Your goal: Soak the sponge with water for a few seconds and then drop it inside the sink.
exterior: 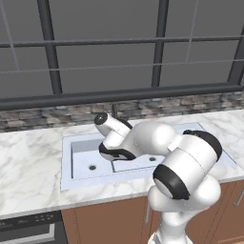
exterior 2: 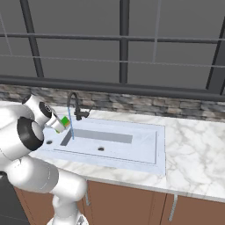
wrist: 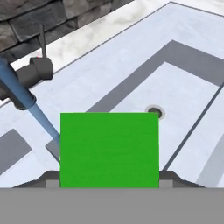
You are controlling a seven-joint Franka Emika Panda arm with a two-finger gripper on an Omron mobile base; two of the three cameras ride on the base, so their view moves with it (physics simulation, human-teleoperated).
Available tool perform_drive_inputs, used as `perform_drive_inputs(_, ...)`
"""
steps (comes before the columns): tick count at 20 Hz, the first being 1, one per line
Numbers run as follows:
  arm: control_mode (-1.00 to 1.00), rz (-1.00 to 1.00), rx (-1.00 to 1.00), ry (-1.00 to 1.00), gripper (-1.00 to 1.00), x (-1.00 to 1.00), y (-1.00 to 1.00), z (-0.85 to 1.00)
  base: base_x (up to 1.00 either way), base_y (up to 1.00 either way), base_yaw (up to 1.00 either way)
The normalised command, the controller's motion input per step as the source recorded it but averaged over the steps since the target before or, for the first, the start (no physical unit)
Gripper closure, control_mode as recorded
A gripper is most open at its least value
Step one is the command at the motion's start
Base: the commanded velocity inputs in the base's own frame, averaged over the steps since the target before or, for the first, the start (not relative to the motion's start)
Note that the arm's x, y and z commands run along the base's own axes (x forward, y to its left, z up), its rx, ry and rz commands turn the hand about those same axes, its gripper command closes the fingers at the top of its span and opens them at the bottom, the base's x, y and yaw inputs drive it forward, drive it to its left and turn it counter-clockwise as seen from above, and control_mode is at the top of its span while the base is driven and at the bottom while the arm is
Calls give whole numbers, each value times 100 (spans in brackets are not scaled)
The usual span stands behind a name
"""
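Sponge (wrist: 109,149) held in the gripper (wrist: 109,181) over the sink (exterior 2: 145,151), its bright green face turned toward the hand camera and covering the middle of that view. Dark fingertips (wrist: 49,178) show at either lower corner of the green block, pressed against its sides, so the jaws are closed on it. In the right base view the sponge (exterior 2: 65,121) appears as a small green patch at the end of the gripper (exterior 2: 61,124), raised above the left part of the sink and just left of the water (exterior 2: 71,128). Water falls as a thin, straight, light-blue stream from the spout of the black faucet (exterior 2: 74,107) into the basin below. In the hand view the stream (wrist: 39,114) runs slantwise past the upper left corner of the sponge, close beside it; whether the two touch cannot be told. Faucet (wrist: 30,75) stands at the back edge of the sink, in front of a stone backsplash (exterior 2: 145,105). Sink is a pale bluish-white rectangle set into a marble counter (exterior 2: 193,149), with a dark round drain (exterior 2: 101,149) in the wider basin and another (exterior 2: 49,142) in the smaller one. In the left base view the white arm (exterior: 183,167) bends over the sink (exterior: 76,162) and covers much of it, the hand lying beyond the elbow. Brown cabinet doors (exterior 2: 127,204) sit below the counter, and dark window bars (exterior 2: 124,44) rise behind the backsplash
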Motion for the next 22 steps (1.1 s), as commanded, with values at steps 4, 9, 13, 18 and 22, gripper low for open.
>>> perform_drive_inputs(4, -100, -4, -2, 0, 100, 5, 0, 0, 0, 0, 0)
perform_drive_inputs(9, -100, -5, -4, 0, 100, 15, 0, 0, 0, 0, 0)
perform_drive_inputs(13, -100, -3, -4, 0, 100, 9, 1, 0, 0, 0, 0)
perform_drive_inputs(18, -100, -1, -2, 0, 100, 1, 9, 0, 0, 0, 0)
perform_drive_inputs(22, -100, 0, 0, 0, 100, 0, 11, 0, 0, 0, 0)
